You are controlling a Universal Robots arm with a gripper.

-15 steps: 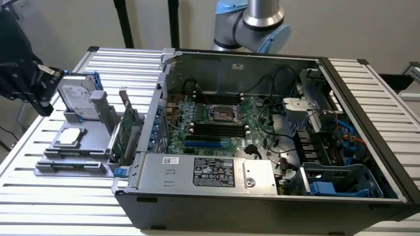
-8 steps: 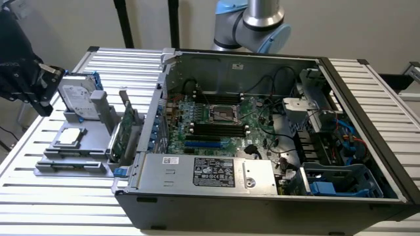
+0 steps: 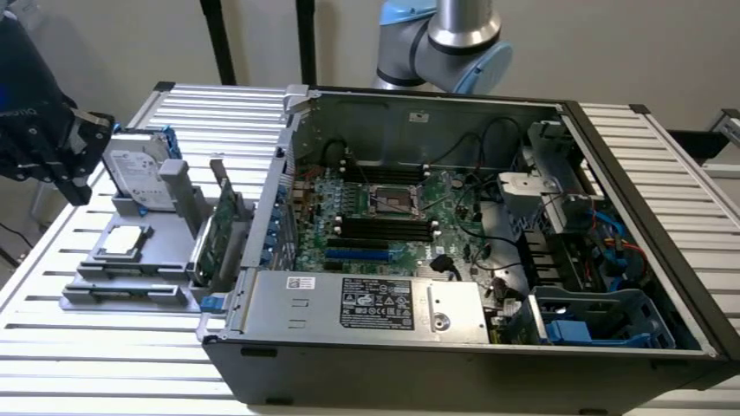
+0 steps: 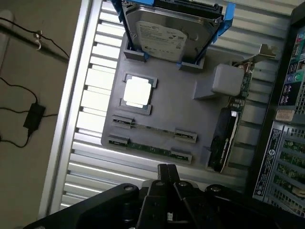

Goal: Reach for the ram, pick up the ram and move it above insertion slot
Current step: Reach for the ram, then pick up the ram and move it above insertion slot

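Here the gripper (image 4: 167, 172), closed, hangs near the ram (image 4: 151, 148) on the gray tray (image 4: 190, 114), not touching.

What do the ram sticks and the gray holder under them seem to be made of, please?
The ram sticks: green circuit board, likely fibreglass laminate, judging by the colour and thin edge. The gray holder: probably matte plastic, since it looks uniformly dull gray without glints.

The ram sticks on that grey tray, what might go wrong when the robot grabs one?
Two ram sticks lie close together on the grey tray, so the grab might catch or nudge both. The expansion card and hard drive stand tall on the same tray, so a low approach could bump them. The sticks are thin; an off-centre hold could tilt one.
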